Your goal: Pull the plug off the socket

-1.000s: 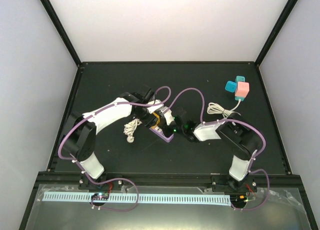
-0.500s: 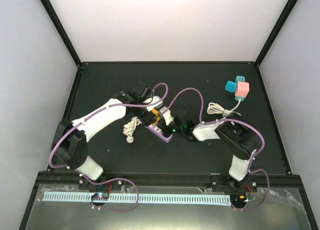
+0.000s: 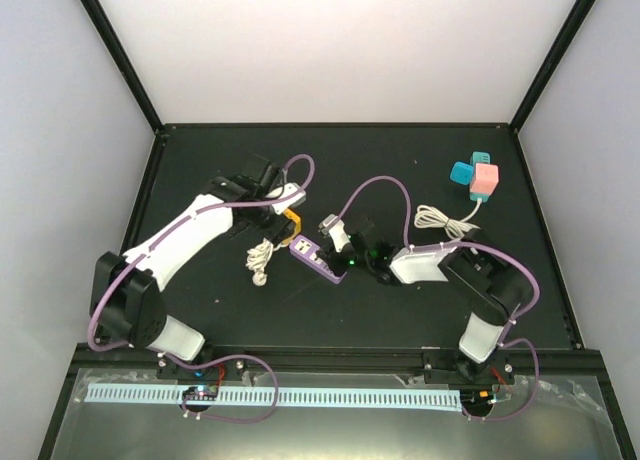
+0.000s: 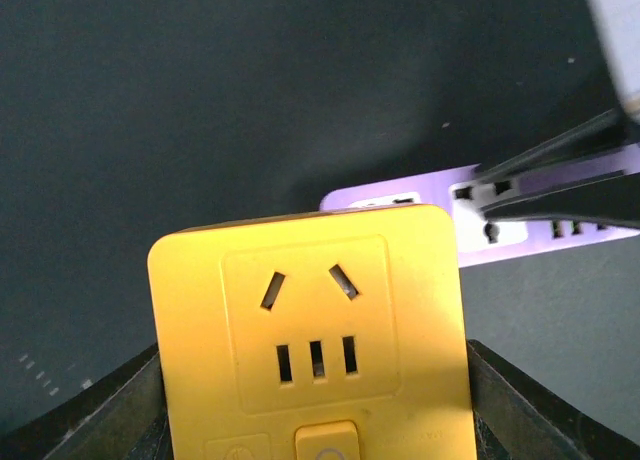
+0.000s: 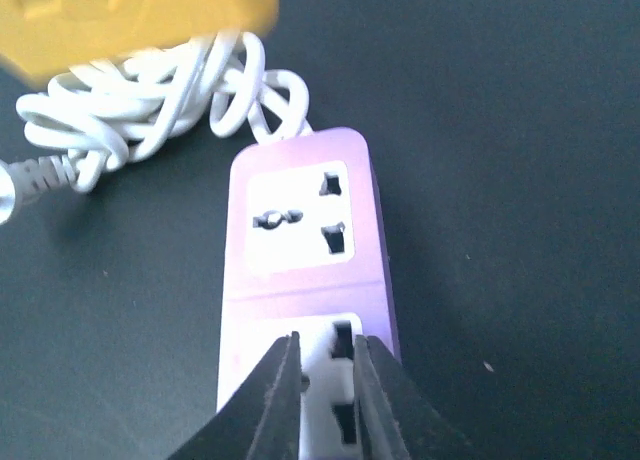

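Left arm reaching forward over the table, left gripper point(image 3: 284, 217) clamped on yellow plug adapter point(image 4: 315, 340), held just apart from purple power strip point(image 5: 305, 240); right arm bent inward, right gripper point(image 5: 325, 358) fingers nearly together, tips on the strip

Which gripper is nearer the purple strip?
Right. The right gripper has its tips down on the strip, at one end. The left gripper holds the yellow plug apart from the strip, up and left of it in the top view.
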Robot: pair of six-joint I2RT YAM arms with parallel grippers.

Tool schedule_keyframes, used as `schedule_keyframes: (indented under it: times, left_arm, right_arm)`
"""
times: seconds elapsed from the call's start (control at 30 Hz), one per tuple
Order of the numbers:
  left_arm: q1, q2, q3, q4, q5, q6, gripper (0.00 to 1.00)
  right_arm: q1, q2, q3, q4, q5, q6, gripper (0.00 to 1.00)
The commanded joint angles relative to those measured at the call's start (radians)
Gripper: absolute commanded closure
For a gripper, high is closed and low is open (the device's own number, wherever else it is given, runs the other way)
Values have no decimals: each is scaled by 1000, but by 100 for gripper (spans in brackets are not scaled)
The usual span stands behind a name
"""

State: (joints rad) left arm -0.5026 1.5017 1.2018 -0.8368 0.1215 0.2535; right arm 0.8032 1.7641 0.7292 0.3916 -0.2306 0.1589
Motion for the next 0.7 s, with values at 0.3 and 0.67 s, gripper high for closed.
schedule_keyframes:
  times: [0.3,0.67]
  left_arm:
    - [275,-201,20,-243,-164,232,79]
    - [335,-315,-122,-417,-456,438,79]
  right_arm:
    - [-3,-168,-33,-75,14,-57,45]
    - [-6,-230,-24,-82,28,-81,21]
